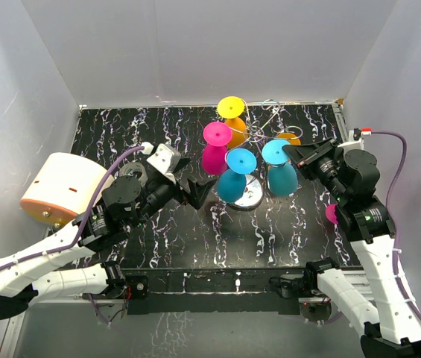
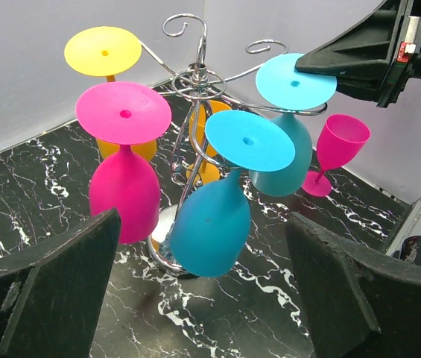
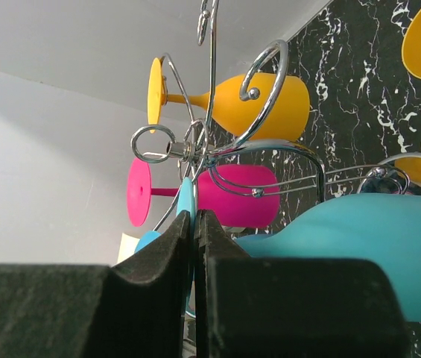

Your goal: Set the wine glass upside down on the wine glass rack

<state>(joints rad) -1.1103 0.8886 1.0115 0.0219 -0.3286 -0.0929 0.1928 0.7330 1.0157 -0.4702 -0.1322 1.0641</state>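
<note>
Step in hand: hanging the inverted turquoise plastic wine glass [image 1: 282,179] on the silver wire wine glass rack [image 1: 252,194], centre-right of the top view. Right tool [image 1: 293,151] pinched on the glass's thin foot; left tool [image 1: 199,192] spread, lower centre. Next, likely: confirm stem seated in loop, then release. Also hung inverted on the rack: pink glass [image 1: 214,159], blue glass [image 1: 231,185], orange glass [image 1: 234,136].

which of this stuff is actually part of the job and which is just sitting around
Job: rack; teal glass, pinched by its foot in the right gripper; upright pink glass, not yet hung.

Lying about: cream object at left; yellow glass, hanging pink glass and blue glass, already racked; left gripper, open and empty.
</note>
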